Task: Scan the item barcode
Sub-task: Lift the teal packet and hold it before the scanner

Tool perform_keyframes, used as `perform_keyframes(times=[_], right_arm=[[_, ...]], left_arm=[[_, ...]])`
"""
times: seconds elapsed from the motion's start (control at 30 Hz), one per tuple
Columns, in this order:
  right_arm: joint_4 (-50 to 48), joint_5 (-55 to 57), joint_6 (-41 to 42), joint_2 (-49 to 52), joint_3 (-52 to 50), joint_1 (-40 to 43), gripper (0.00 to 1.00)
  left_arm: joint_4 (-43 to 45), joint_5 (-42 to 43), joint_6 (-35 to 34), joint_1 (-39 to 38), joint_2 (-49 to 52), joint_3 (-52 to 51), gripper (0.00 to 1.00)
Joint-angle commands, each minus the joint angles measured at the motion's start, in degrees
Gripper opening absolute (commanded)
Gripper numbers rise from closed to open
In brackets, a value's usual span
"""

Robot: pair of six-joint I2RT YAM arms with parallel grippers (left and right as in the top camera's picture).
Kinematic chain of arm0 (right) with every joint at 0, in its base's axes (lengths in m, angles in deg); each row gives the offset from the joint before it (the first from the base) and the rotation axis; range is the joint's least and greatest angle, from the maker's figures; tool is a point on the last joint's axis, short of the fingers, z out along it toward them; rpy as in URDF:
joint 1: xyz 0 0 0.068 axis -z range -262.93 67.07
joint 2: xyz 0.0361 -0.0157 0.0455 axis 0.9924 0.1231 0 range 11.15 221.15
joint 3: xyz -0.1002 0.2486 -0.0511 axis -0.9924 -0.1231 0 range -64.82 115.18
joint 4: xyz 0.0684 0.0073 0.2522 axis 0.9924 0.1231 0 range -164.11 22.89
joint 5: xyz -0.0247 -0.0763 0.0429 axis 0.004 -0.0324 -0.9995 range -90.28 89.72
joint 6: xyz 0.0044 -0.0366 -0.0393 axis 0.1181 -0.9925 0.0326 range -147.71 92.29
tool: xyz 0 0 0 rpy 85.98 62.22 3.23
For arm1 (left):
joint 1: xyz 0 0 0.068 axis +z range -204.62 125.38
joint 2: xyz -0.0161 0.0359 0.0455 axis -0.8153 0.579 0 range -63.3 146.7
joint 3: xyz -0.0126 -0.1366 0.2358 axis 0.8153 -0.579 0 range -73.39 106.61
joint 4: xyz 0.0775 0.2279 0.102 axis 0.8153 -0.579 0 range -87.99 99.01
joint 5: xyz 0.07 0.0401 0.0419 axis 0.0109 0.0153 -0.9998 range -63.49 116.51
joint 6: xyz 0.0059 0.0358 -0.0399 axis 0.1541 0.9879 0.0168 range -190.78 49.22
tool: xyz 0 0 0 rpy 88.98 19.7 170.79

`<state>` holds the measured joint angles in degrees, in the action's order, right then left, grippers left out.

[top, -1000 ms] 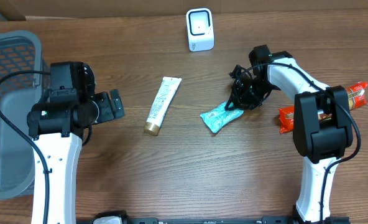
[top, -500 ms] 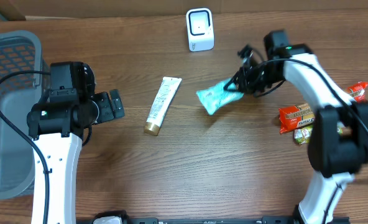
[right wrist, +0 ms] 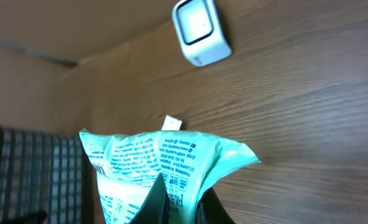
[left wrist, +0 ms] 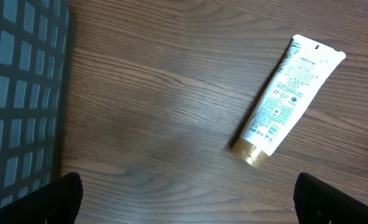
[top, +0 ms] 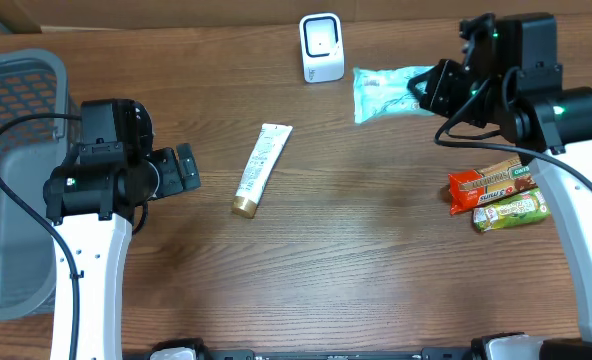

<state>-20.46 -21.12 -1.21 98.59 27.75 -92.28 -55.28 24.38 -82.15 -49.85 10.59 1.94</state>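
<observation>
**Closed right gripper holding the teal packet beside the scanner**

Its jaws are pinching the teal packet's end, nearly shut, just right of the scanner. The left gripper is hanging wide and empty near the tube. Bare wood is lying open between the arms; the basket is lining the left edge. The right wrist view is cutting off the teal packet's lower part.

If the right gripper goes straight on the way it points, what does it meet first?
Probably the white scanner, which the teal packet in the right gripper would touch first; depth unclear.
</observation>
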Motion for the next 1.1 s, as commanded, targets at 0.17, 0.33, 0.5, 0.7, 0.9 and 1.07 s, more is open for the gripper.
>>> perform_keyframes(times=[0.17, 0.33, 0.5, 0.7, 0.9, 1.07], right_arm=[[0.7, 3.3, 4.5, -0.7, 0.8, -0.9, 0.04], [0.6, 5.6, 0.9, -0.7, 0.8, -3.7, 0.04], [0.5, 13.0, -1.6, -0.7, 0.8, -8.0, 0.04], [0.1, 24.7, -4.6, -0.6, 0.8, -13.3, 0.04], [-1.9, 34.1, -7.8, -0.5, 0.8, -16.4, 0.04], [-6.6, 39.0, -14.8, 1.4, 0.8, -18.8, 0.04]], left_arm=[[0.0, 0.2, 1.1, 0.3, -0.4, -0.2, 1.00], [0.0, 0.2, 1.1, 0.3, -0.4, -0.2, 1.00], [0.0, 0.2, 1.1, 0.3, -0.4, -0.2, 0.99], [0.0, 0.2, 1.1, 0.3, -0.4, -0.2, 1.00], [0.0, 0.2, 1.1, 0.3, -0.4, -0.2, 1.00], [0.0, 0.2, 1.1, 0.3, -0.4, -0.2, 0.99]])
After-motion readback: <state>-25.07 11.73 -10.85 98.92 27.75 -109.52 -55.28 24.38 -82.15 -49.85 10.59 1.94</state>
